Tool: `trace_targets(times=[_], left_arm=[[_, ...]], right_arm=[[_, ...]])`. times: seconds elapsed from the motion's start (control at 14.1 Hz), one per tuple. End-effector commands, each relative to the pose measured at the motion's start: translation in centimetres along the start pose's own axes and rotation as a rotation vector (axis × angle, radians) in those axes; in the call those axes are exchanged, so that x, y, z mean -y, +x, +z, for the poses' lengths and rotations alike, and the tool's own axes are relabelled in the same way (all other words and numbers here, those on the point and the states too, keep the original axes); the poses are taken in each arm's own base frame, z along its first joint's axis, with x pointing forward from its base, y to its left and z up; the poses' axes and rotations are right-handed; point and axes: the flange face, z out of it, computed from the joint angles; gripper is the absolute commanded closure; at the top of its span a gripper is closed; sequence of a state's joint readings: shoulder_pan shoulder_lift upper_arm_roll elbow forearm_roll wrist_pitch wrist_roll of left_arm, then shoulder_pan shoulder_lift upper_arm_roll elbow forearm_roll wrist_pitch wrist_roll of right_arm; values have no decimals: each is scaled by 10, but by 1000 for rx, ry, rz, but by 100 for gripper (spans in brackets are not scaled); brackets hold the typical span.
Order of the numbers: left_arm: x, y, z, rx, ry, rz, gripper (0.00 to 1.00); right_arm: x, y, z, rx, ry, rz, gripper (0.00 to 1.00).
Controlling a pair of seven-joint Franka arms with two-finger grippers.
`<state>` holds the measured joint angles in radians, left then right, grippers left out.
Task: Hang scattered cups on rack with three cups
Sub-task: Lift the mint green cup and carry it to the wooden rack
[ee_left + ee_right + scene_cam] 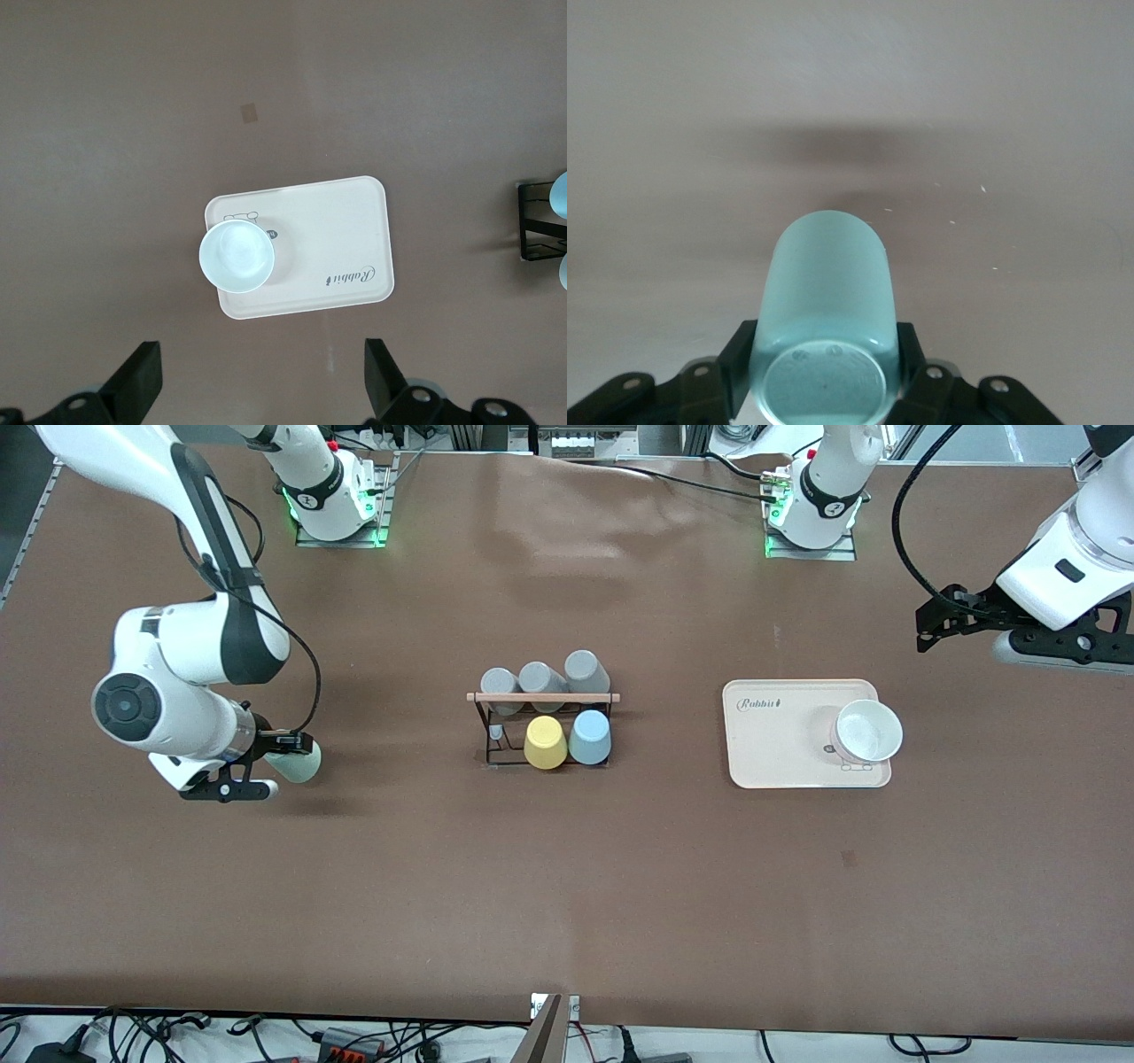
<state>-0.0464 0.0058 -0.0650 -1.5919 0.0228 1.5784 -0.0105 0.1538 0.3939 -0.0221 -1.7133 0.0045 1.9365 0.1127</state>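
My right gripper [276, 763] is well up in the air at the right arm's end of the table, shut on the pale mint green cup [299, 763]. In the right wrist view that cup [826, 283] lies sideways with its base toward the camera, a black finger [738, 354] pressed on each side. The light blue cup [590, 737] hangs on the black wire rack [542, 698] mid-table, beside a yellow cup [545, 741]. My left gripper [927, 627] waits open in the air at the left arm's end, its fingers [142, 382] wide apart with nothing between them.
Three grey cups [542, 678] hang along the rack's row farther from the front camera. A cream tray [771, 757] with a white bowl [866, 732] on it lies between the rack and the left arm's end; the left wrist view shows the tray [341, 226] and bowl [236, 256] below.
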Motion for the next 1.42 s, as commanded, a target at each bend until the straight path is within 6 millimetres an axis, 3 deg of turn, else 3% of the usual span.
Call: trace_targets(times=[0.0,0.43,0.5,0.57,0.78,1.0,1.35], left_arm=[[0,-4,-5,-4,-8,-3,0],[0,-4,-5,-2,-8,-3,0],[0,-5,-6,-4,-8,-3,0],[0,-4,-5,-2,-8,-3,0],[0,-4,-5,-2,-8,-3,0],[0,-5,-5,-1,-8,-3,0],[0,-5,-5,1,-8,-3,0]], right_arm=[[46,10,-43,-12,14,-61,76],[154,-13,-101,-70,4,-205,77],[177,-21,-103,-76,2,-201,77],[204,-30,-98,-79,-2,-164,77],[246,-35,-93,-89,5,-75,77],[292,-45,-75,-93,5,7,77],[315,-53,-60,-32,86,50,77]])
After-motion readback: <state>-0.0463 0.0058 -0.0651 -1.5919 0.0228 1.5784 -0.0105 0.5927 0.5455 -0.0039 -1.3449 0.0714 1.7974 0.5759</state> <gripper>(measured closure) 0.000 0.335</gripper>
